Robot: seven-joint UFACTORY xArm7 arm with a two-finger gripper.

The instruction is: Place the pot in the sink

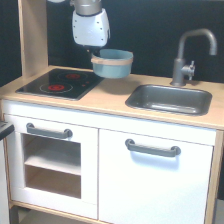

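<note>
Blue-grey and banded in tan at the rim, the pot [112,63] is seen lifted clear of the counter [107,97], just off the sink [170,98] toward the exterior view's left and between the sink and the stovetop [59,83]. It is carried by the gripper [95,54], which is judged to be clamped on the rim at the side away from the sink, though the fingers themselves are hidden behind the white wrist and the pot, so the grip cannot be fully confirmed. With the hold on one edge only, the pot could be tipped or slip loose during travel. If it is lowered too early, its base could be caught on the sink's near rim and left sitting half on the counter. The faucet [190,52] at the sink's back could be struck if the path is run too far behind.
</note>
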